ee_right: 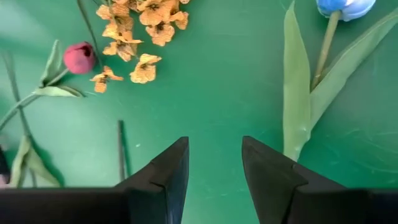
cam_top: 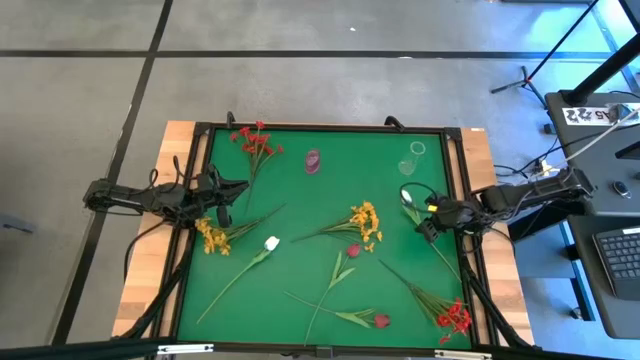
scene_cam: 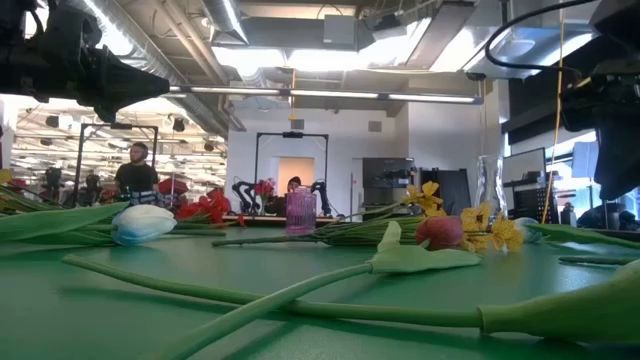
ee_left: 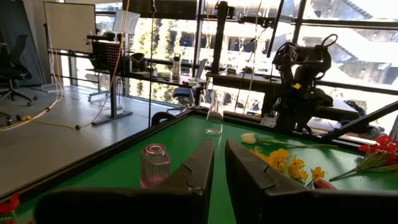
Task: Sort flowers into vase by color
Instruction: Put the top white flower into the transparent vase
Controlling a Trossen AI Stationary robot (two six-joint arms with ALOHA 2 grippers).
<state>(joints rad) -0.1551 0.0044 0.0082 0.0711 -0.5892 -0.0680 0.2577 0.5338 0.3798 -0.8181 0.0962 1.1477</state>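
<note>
**A:** Start with the hands. What are they doing?

**B:** The right hand (ee_right: 214,168) hangs over the right side of the counter (cam_top: 300,200), fingers spread, nothing between them; it looks straight down on green felt. Just beyond it lie a white tulip (ee_right: 346,7), a yellow-orange cluster (ee_right: 140,28) and a dark red bud (ee_right: 79,57). The left hand (ee_left: 219,171) sits at the left edge, held level and aimed across the counter, its fingers only a narrow slit apart and holding nothing.

**A:** And the flowers, the vases?

**B:** All the flowers lie flat on the felt, as far as I can see. A red cluster (cam_top: 256,140) is far left, another red cluster (cam_top: 455,318) near right, a second yellow-orange cluster (cam_top: 211,236) by the left hand, a white bud (cam_top: 271,243) centre-left, and one more dark red bud (cam_top: 381,320) at the near edge. The pink vase (cam_top: 313,161) and the clear vase (cam_top: 417,152) stand along the far side, both apparently empty (the clear one is hard to read from above).

**A:** So progress?

**B:** I'd judge nothing is sorted yet; every stem is still to be picked.

**A:** Any writing?

**B:** A card (cam_top: 588,114) off the counter to the far right carries marks, too small to read.
</note>
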